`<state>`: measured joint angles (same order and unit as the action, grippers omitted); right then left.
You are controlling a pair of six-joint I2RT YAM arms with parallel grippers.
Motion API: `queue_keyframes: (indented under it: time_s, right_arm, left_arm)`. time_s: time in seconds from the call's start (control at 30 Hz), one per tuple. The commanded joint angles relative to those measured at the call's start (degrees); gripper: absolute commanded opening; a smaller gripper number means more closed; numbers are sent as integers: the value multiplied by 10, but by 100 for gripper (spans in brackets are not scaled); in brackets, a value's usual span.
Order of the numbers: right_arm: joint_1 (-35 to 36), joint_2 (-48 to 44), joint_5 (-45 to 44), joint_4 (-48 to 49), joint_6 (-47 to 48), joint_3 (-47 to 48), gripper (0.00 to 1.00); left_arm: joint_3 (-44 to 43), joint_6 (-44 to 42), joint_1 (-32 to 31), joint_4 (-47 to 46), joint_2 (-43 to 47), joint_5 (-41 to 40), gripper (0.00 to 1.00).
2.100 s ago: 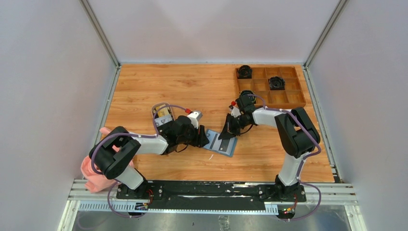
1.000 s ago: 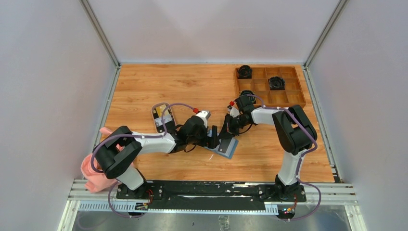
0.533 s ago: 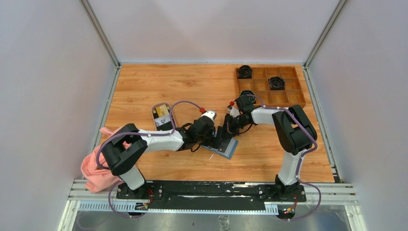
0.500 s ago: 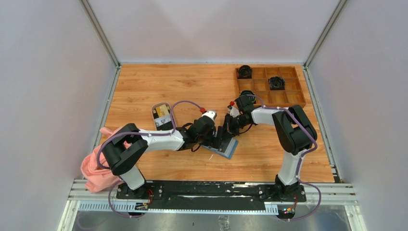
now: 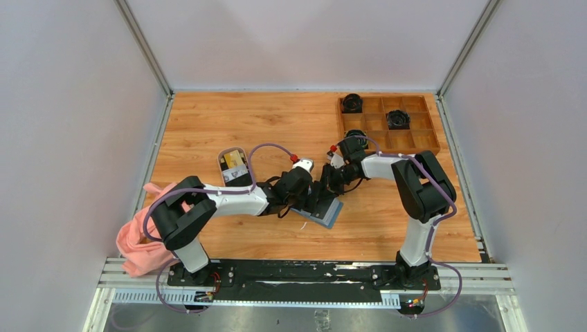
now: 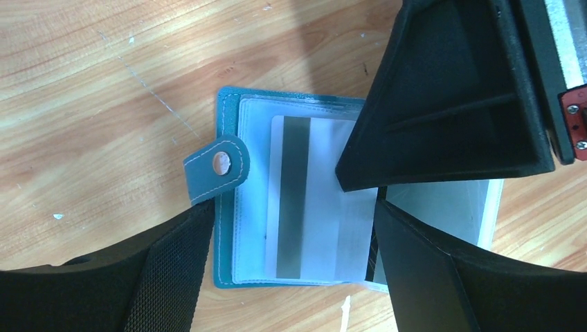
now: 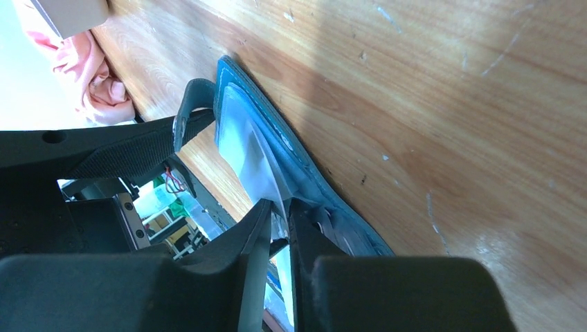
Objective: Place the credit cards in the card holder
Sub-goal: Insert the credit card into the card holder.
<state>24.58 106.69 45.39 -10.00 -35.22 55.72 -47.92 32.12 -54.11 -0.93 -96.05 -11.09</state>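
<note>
The teal card holder lies open on the table, its snap strap folded over the left edge. A white credit card with a grey stripe lies in its clear pocket. My left gripper is open and straddles the holder, one finger on each side. My right gripper is nearly shut, with the thin edge of the card in the slit between its tips. In the top view both grippers, left and right, meet over the holder. More cards lie in a small white dish.
A brown wooden compartment tray holding black round things stands at the back right. A pink cloth lies by the left arm's base. Grey walls close in the table on three sides.
My left arm has moved a little further right over the card holder, and its jaws have widened. The right gripper has stayed on the holder, its jaws eased slightly apart.
</note>
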Motion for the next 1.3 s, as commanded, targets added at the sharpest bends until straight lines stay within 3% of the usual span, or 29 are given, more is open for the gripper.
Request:
queue_keyframes:
  time_s: [0.0, 0.5, 0.73, 0.83, 0.97, 1.0, 1.03, 1.27]
  right_arm:
    - [0, -16, -24, -15, 19, -10, 20]
    - [-9, -75, -51, -31, 57, -15, 35]
    - [-10, -113, -76, -54, 119, -4, 36]
    - [-10, -142, -76, -63, 205, 5, 36]
    - [-21, -165, 50, -149, 434, 43, 35]
    - [-25, -170, 77, -187, 488, 62, 34]
    - [-27, -176, 90, -220, 537, 71, 34]
    - [-28, -250, 139, -298, 741, 36, 35]
  left_arm:
    - [27, 12, -1, 62, -40, -1, 83]
    - [31, 17, 3, 62, -45, -5, 72]
    - [40, 22, 7, 55, -27, -7, 70]
    - [44, 21, 7, 54, -7, -6, 72]
    - [63, 18, 7, 41, 42, -2, 78]
    - [69, 16, 7, 38, 57, -2, 95]
    - [75, 12, 7, 36, 74, -2, 99]
    - [113, -53, 7, 60, 230, -39, 100]
